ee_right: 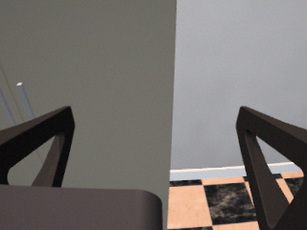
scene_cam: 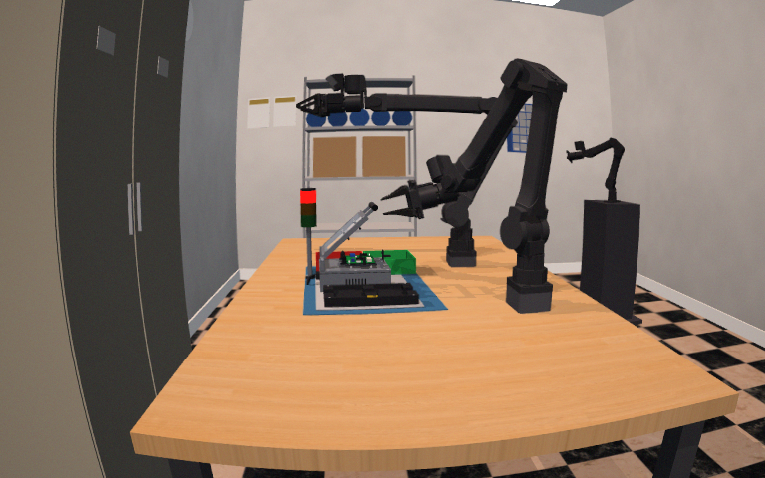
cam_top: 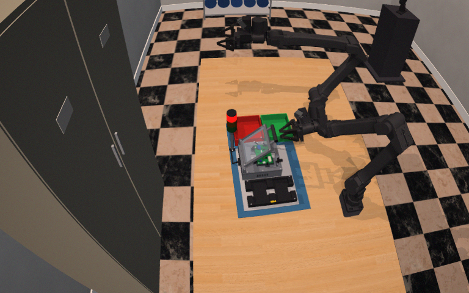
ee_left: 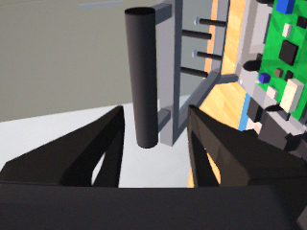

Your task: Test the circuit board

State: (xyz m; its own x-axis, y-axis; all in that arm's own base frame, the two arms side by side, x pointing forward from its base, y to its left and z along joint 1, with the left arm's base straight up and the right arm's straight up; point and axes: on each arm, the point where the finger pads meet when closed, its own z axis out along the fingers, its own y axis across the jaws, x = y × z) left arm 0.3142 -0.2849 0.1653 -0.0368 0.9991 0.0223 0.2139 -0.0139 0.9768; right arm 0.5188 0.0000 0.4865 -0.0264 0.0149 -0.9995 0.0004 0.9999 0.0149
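The green circuit board [cam_top: 265, 160] [scene_cam: 360, 259] [ee_left: 283, 62] lies component side up in the grey tester [cam_top: 261, 173] [scene_cam: 352, 277]. Its white connector [ee_left: 291, 96] shows in the left wrist view. The lid [cam_top: 269, 136] [scene_cam: 344, 229] [ee_left: 169, 72] stands tilted open. My left gripper [cam_top: 281, 134] [scene_cam: 383, 206] [ee_left: 155, 114] is partly open and empty, just short of the lid's black handle [cam_top: 273, 133] [scene_cam: 372, 206] [ee_left: 142, 77], which appears ahead between its fingertips. The signal light [cam_top: 231, 118] [scene_cam: 308, 196] glows red. My right gripper [cam_top: 221, 38] [scene_cam: 299, 105] [ee_right: 155, 115] is wide open and empty, high at the back.
The red bin [cam_top: 247, 117] [scene_cam: 338, 253] and green bin [cam_top: 275, 115] [scene_cam: 411, 262] stand side by side behind the tester. The black tray [cam_top: 256, 200] [scene_cam: 338, 297] lies in front of it, without a board. The light's thin pole [cam_top: 232, 140] [scene_cam: 308, 248] stands beside the tester.
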